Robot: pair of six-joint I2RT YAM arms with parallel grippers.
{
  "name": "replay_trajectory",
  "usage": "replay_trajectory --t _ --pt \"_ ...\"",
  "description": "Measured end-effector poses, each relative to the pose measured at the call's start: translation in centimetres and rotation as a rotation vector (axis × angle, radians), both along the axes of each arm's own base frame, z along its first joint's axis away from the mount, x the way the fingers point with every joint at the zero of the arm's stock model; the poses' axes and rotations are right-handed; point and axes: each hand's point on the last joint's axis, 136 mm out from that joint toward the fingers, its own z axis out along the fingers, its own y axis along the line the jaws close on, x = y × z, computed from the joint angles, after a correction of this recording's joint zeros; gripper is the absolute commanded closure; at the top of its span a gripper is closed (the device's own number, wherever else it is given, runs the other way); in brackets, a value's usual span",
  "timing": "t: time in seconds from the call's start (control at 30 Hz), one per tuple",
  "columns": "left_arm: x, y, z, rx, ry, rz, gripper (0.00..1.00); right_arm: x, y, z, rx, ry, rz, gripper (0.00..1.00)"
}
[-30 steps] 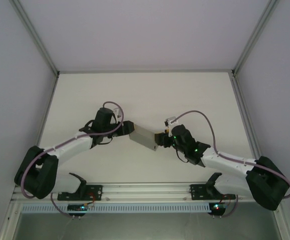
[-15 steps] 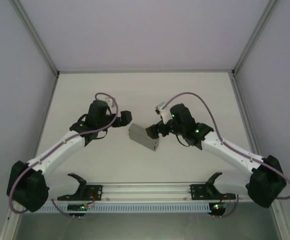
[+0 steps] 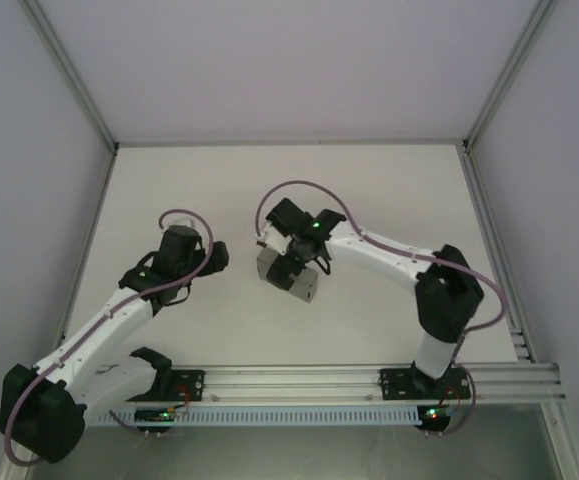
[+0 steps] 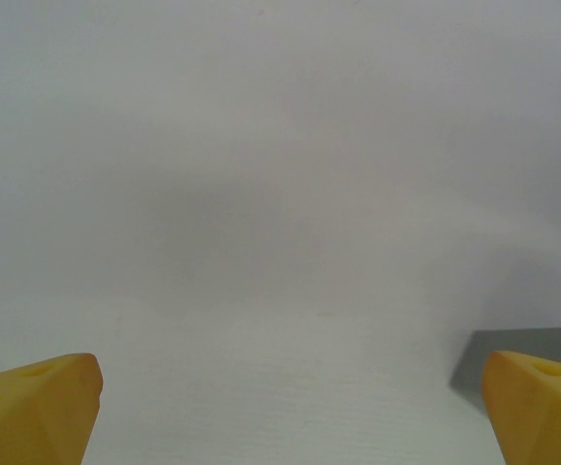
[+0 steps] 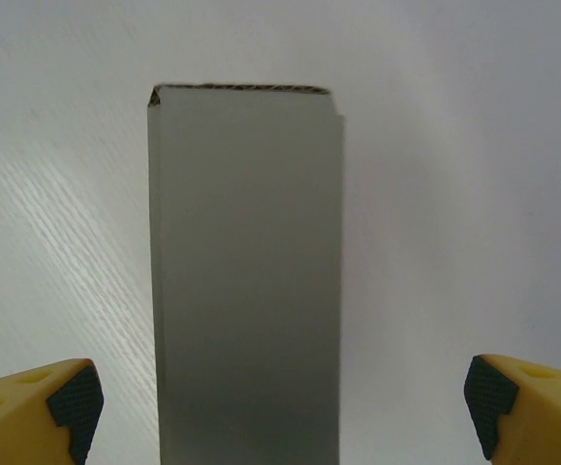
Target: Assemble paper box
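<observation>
The paper box [image 3: 297, 283] is a small grey rectangular box lying on the white table just right of centre. In the right wrist view the paper box [image 5: 246, 281] runs lengthwise away from the camera, its far end closed. My right gripper [image 3: 291, 258] hangs over the box's far-left end. That gripper [image 5: 280, 412] is open, its yellow fingers [image 5: 38, 412] wide on either side of the box and not touching it. My left gripper [image 3: 216, 256] is open to the left of the box, apart from it. In the left wrist view my left gripper [image 4: 290, 412] has bare table between its fingers, and a corner of the box [image 4: 527, 347] shows at the right.
The white table [image 3: 389, 190] is walled in by pale panels and metal posts. A metal rail [image 3: 299, 380] with the arm bases runs along the near edge. The right arm's elbow [image 3: 449, 290] stands to the right of the box.
Both grippers have opened and let go of the box, which now lies on the table. The left arm drew back to the left. The right arm swung round over the box.
</observation>
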Motion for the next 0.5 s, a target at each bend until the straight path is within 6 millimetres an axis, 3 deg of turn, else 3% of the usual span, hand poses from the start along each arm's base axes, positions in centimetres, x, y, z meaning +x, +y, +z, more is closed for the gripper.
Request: replay_trajectory --t 0.13,0.27,0.5 --pt "-0.3 0.7 -0.6 0.016 0.018 0.021 0.00 -0.7 -0.2 -2.2 -0.122 0.030 0.050 0.16" --pt "-0.2 1.1 -0.5 0.026 0.010 0.037 0.00 -1.1 -0.9 -3.1 -0.224 0.025 0.076 0.33" --pt "0.0 1.6 -0.1 0.037 -0.008 0.055 0.00 0.3 -2.5 -3.2 -0.392 -0.100 0.073 0.33"
